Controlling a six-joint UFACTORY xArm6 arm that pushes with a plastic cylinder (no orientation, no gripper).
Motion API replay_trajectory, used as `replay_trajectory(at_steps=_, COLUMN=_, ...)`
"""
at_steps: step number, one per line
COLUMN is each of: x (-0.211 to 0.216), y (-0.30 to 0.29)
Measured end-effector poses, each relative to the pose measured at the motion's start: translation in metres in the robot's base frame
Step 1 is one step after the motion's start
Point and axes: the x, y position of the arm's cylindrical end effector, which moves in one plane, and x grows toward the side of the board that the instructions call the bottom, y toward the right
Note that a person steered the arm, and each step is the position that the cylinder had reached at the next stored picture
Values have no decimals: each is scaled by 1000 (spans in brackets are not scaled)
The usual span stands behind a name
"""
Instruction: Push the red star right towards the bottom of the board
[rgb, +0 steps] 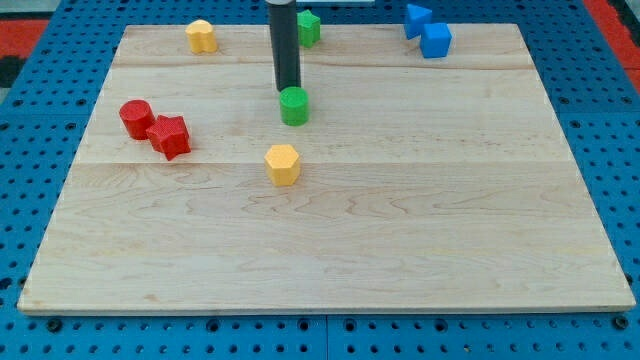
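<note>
The red star (170, 136) lies at the view's left on the wooden board (400, 250). A red cylinder (135, 118) touches it on its upper left. My tip (288, 90) stands near the top centre, just above and touching or nearly touching a green cylinder (294, 105). The tip is well to the right of the red star and a little higher in the view.
A yellow hexagonal block (283, 164) lies below the green cylinder. A yellow block (201, 36) sits at the top left. A green block (309, 27) is partly hidden behind the rod. Two blue blocks (428, 32) sit at the top right.
</note>
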Motion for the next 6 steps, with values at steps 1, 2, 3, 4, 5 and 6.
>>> replay_trajectory(at_steps=1, x=0, y=1)
replay_trajectory(at_steps=2, x=0, y=-7)
replay_trajectory(at_steps=3, x=0, y=-13)
replay_trajectory(at_steps=4, x=0, y=-17)
replay_trajectory(at_steps=5, x=0, y=-19)
replay_trajectory(at_steps=6, x=0, y=-19)
